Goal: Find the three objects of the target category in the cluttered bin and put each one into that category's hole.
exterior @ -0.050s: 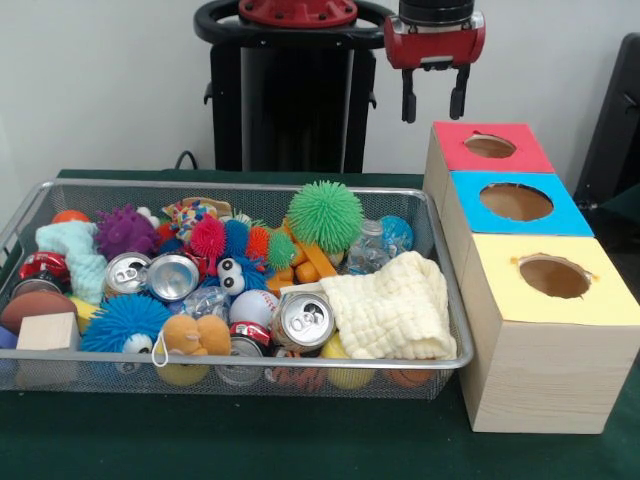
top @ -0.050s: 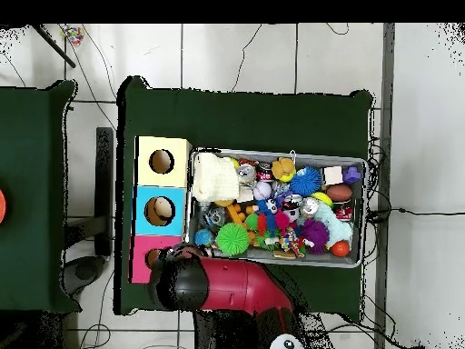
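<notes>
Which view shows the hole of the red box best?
The front view: the red box's hole is fully open to sight. In the overhead view the arm covers part of the red box, leaving only part of its hole.

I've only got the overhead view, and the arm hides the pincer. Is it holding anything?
Observer: No. The pincer is open and empty.
Operator: How low is it?
Observer: Raised well above the red box, touching nothing.
Operator: Is the green ball buried?
Observer: No. The green ball sits on top of the pile, higher than its neighbours.
</notes>
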Controlling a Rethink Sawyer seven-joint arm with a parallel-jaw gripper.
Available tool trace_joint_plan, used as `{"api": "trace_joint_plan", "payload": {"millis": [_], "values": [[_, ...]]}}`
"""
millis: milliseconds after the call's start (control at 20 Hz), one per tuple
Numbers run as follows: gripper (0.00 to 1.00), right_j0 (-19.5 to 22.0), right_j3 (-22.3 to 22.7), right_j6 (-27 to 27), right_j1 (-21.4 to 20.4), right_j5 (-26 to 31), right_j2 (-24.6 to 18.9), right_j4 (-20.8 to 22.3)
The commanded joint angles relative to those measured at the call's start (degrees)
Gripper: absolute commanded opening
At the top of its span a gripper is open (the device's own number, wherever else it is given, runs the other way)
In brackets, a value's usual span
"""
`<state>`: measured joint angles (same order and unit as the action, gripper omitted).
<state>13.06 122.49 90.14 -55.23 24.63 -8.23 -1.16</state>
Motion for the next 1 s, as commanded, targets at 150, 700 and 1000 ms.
{"api": "trace_joint_plan", "payload": {"millis": [150,700,1000], "values": [[1.0,3.9,0.7,2.7,0.5,-1.9,-7.2,0.3],[1.0,3.5,-1.8,4.3,4.0,-2.8,-6.4,0.9],[1.0,4.3,-4.2,2.7,6.8,-2.3,-5.6,2.9]]}}
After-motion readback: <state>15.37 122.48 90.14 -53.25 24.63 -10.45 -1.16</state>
